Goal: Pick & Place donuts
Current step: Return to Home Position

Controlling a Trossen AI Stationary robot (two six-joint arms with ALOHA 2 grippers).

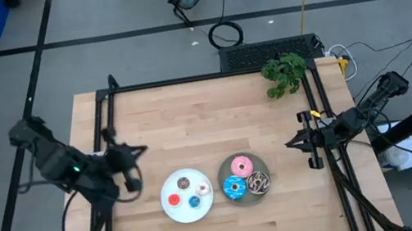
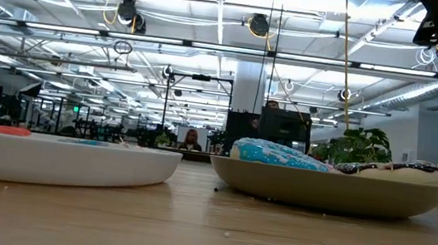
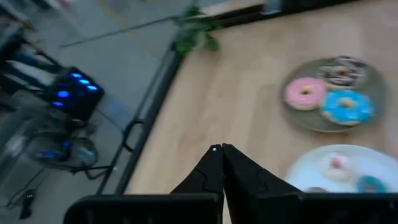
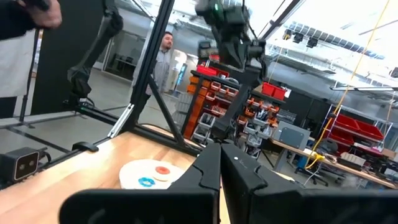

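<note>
By my judgement the sorting is done: all seven donuts lie on plates and none lies on the bare table (image 1: 190, 118). The white plate (image 1: 166, 186), on the side of the table away from the green plant (image 1: 284, 72), carries the four tiny rings. These are the brown donut (image 1: 183, 183), the white donut (image 1: 203, 188), the red donut (image 1: 174, 200) and the small blue donut (image 1: 195, 201), all flat and apart from one another. Just beside it, the grey plate (image 1: 248, 199) holds the three larger rings close together: the pink donut (image 1: 240, 165), the blue sprinkled donut (image 1: 234, 186) and the dark brown drizzled donut (image 1: 259, 182). In the low view the blue icing stands above the grey rim. My left gripper (image 3: 217, 148) hangs off the white plate's left side, jaws pressed together on nothing. My right gripper (image 4: 220, 144) is at the table's right edge, well apart from the grey plate, jaws likewise pressed together and empty. I reckon all that remains is parking both arms at rest.
</note>
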